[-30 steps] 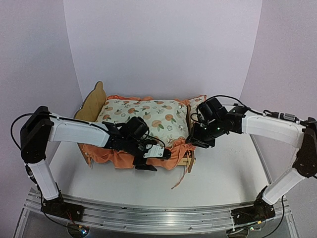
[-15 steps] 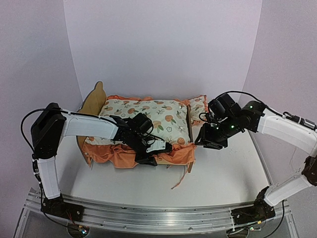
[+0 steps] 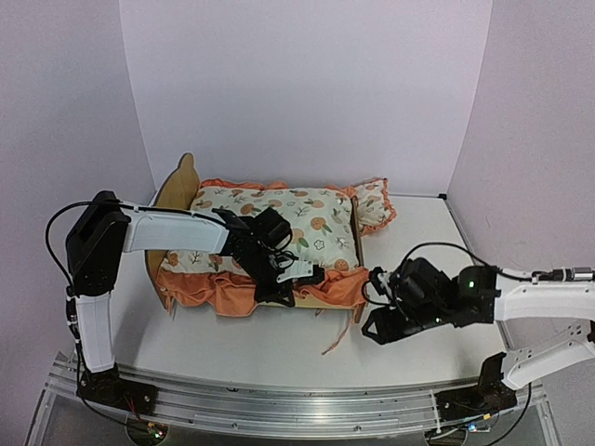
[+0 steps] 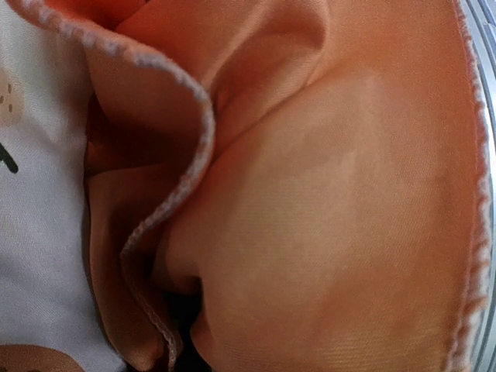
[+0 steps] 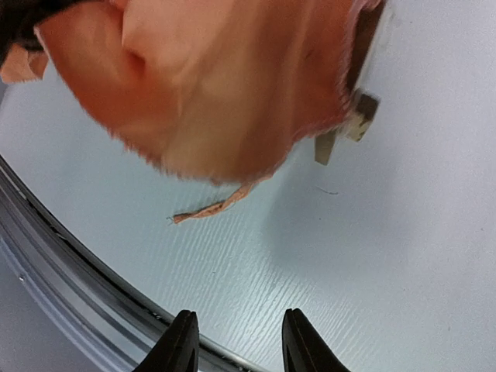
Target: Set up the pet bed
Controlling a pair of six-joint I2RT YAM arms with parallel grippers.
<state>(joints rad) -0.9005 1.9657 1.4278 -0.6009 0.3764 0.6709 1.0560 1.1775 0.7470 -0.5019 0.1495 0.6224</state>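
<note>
White counter (image 3: 279, 358), plain pale walls (image 3: 297, 93) on three sides. On it, left of centre, sits the pet bed (image 3: 170, 204). Its long axis runs left to right with a slight slant, with the bear-ear headboard (image 3: 182, 175) pointing far left and the footboard (image 3: 357, 243) toward the right. A fruit-print mattress cushion (image 3: 279, 218) lies on the frame, its orange ruffle (image 3: 218, 293) spilling over the near long side. A small pillow (image 3: 375, 200) rests at the far corner of the foot end. Buried in that ruffle is the left hand (image 3: 290, 283); its wrist view is mostly orange cloth, so I cannot tell whether it is clenched or released. Low over bare counter, the right hand (image 5: 239, 345) is released and empty, and the bed lies to its left and farther back. A loose orange tie (image 3: 337, 339) trails between them. Judgement: the left arm is the nearer for any tuck along the near side.
</note>
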